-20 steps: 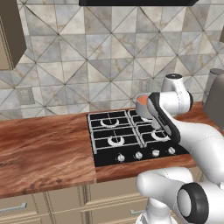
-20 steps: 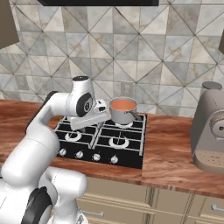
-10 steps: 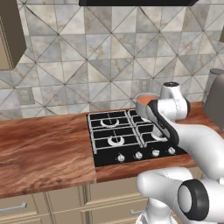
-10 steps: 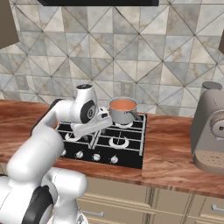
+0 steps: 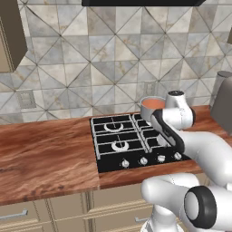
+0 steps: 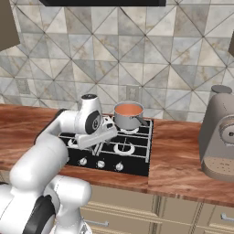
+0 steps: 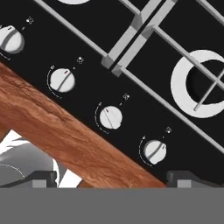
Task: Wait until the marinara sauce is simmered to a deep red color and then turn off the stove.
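Note:
The marinara sauce (image 6: 128, 109) is a smooth orange-red disc in the small steel saucepan (image 6: 130, 120) on the back right burner of the black stove (image 6: 137, 151). The left base view shows the sauce (image 5: 153, 103) just behind my arm and the stove (image 5: 115, 142). My gripper (image 6: 98, 147) hangs low over the stove's front right. In the hand view the gripper (image 7: 114, 179) is open and empty, with its fingertips (image 7: 43, 178) wide apart above the counter's edge. The front knobs (image 7: 111, 117) lie just ahead of it. My forearm hides the gripper in the left base view.
A tall grey machine (image 6: 221, 137) stands on the wooden counter (image 6: 178, 160) to the right of the stove. Another grey vessel (image 5: 222, 99) shows at the right edge. A silver burner ring (image 7: 199, 83) and grates lie beyond the knobs.
My arm has swung down and forward, so the hand has dropped from beside the saucepan to just above the stove's front knobs. The saucepan has not moved.

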### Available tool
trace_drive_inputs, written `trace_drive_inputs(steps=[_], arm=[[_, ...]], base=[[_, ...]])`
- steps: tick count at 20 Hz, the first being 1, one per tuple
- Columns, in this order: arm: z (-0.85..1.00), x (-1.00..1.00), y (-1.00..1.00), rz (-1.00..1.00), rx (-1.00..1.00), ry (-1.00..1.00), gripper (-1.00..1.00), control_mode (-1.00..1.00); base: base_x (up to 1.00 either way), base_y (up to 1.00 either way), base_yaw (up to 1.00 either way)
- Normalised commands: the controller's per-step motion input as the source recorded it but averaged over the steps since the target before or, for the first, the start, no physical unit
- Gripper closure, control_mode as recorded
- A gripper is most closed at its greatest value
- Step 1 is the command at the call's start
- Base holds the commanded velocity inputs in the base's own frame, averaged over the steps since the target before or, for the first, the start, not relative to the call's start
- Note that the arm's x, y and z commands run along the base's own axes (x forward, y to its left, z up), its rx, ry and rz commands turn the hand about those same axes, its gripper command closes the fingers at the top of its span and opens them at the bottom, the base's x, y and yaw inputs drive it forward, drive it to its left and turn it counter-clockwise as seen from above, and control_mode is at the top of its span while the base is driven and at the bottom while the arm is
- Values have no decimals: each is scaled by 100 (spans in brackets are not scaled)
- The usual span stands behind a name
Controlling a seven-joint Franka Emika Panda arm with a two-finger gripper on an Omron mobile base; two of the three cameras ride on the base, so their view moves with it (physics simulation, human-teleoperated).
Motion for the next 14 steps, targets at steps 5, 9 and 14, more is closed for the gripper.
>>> trace_drive_inputs(steps=[5,9,14], arm=[[-29,5,14,2,0,7,-100,-100],[-34,9,5,10,0,3,-100,-100],[-32,12,0,17,0,0,-100,-100]], base=[[0,0,0],[0,0,0],[0,0,0]])
